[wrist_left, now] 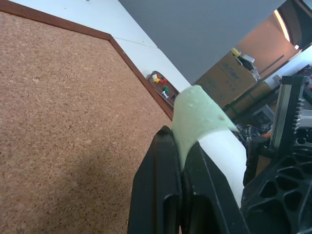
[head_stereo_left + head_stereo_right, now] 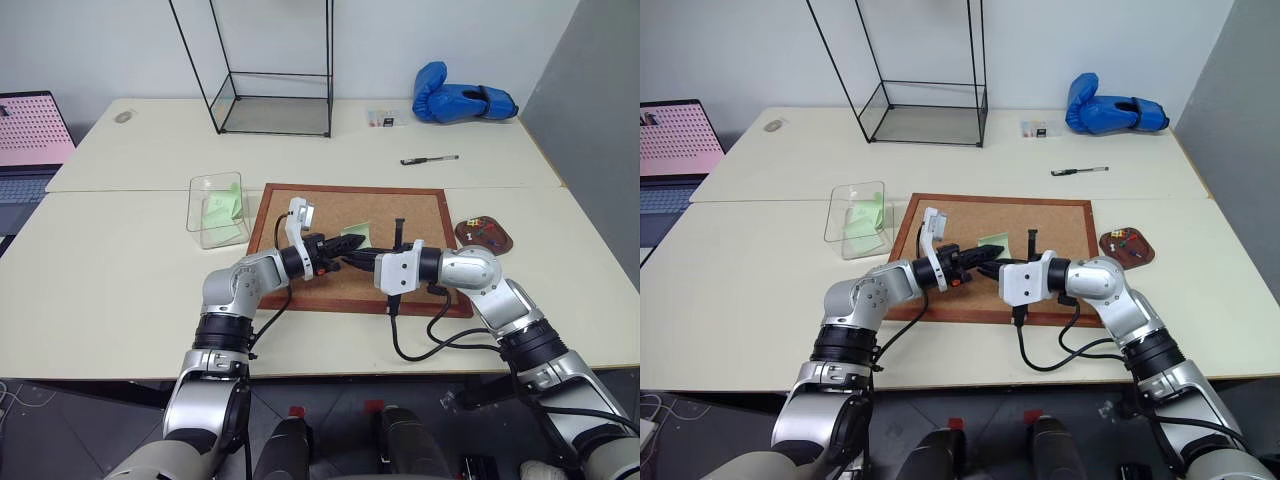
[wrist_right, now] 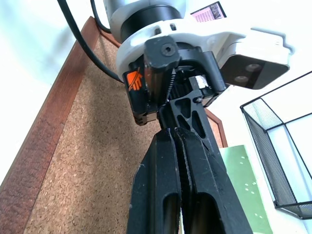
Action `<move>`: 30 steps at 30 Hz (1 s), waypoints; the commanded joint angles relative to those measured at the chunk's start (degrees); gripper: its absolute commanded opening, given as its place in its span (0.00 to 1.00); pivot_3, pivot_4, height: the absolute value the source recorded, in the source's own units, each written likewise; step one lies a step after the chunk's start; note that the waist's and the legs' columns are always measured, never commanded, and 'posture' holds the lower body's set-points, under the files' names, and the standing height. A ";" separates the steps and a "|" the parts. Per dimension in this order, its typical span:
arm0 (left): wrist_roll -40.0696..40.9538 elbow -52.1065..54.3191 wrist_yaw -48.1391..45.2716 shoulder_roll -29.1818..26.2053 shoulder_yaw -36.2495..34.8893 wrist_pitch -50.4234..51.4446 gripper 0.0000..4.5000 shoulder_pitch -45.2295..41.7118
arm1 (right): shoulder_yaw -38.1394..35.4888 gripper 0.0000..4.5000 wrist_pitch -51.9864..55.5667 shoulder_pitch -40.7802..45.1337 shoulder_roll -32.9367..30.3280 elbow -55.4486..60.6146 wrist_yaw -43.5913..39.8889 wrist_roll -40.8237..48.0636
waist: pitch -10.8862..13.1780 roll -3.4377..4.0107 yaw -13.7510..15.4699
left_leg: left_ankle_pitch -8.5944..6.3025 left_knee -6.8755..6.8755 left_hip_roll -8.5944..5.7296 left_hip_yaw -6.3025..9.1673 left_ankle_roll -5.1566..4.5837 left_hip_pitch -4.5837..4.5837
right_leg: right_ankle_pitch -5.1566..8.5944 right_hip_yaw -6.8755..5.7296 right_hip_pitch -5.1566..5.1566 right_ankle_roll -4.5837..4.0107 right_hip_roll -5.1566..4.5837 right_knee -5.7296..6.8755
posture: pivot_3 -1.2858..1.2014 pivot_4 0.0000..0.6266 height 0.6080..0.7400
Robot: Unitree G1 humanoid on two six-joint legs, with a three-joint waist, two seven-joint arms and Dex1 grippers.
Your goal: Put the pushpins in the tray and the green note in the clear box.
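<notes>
Both arms met over the middle of the corkboard [image 2: 330, 215], which lay flat on the pale surface [image 2: 120, 270]. The left claw [image 2: 345, 243] reached in from the left, its two black fingers [image 1: 161, 195] pressed together on the green note [image 1: 197, 117]; in the left wrist view the pale paper stood up from between the fingertips, curled and lifted off the cork. From the head views that same note [image 2: 993, 243] showed as a small green patch just past the left claw's tips, above the centre of the board.

The right claw [image 3: 178, 141] came in from the right, pointing toward the left claw, its fingers shut flat against each other with nothing between them. Its tips sat right against the left claw's black frame, and whether they actually touched could not be told.

The clear box [image 2: 218, 208] stood on the surface just off the board's left edge, with green paper already inside it. The tray [image 2: 485, 235], a dark reddish-brown oval, rested off the board's right edge, and the pushpins [image 1: 160, 82] lay in it as tiny red, yellow and green heads.

Farther back stood a black wire-framed glass case [image 2: 275, 100], a pen [image 2: 429, 159], a blue boxing glove [image 2: 462, 98], and a laptop [image 2: 30, 135] at the left.
</notes>
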State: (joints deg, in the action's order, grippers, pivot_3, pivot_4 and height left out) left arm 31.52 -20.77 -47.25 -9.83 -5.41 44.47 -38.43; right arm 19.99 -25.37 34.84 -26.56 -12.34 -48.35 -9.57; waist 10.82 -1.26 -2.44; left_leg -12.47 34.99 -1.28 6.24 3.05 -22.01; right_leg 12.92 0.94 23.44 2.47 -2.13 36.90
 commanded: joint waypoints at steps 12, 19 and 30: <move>1.08 1.33 2.15 1.17 -2.90 -4.34 0.00 1.01 | -8.80 0.00 13.55 -3.95 0.20 12.02 2.07 11.09 | 0.00 0.00 0.43 | 0.00 0.01 -0.01 0.00 0.00 0.00 | 0.00 0.00 -0.01 0.00 -0.01 0.01 | 0.52 0.24 1.00; 0.17 4.46 3.19 1.17 -1.58 -5.11 0.00 1.98 | -16.66 0.00 25.61 -9.25 -2.55 16.80 7.30 13.35 | 0.00 0.00 0.75 | 0.00 0.01 -0.01 0.02 0.00 -0.01 | 0.00 -0.01 -0.02 0.00 -0.01 0.00 | 0.52 0.24 1.00; -3.15 14.21 1.66 -0.87 5.86 -7.85 0.00 6.29 | -23.43 0.00 35.19 -12.99 -9.61 5.18 19.66 4.93 | 0.00 0.00 0.70 | 0.00 0.02 -0.02 -0.09 -0.01 0.01 | 0.00 0.05 -0.01 -0.01 -0.04 0.03 | 0.52 0.24 1.00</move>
State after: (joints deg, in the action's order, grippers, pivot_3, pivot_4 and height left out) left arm 28.75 -9.66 -44.62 -10.20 -0.54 38.35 -31.69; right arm -1.52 8.42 20.84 -35.29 -5.07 -30.90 -3.41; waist 10.82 -1.26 -1.74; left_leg -12.47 35.01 -1.31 6.15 3.04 -22.01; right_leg 12.93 0.98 23.42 2.46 -2.16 36.91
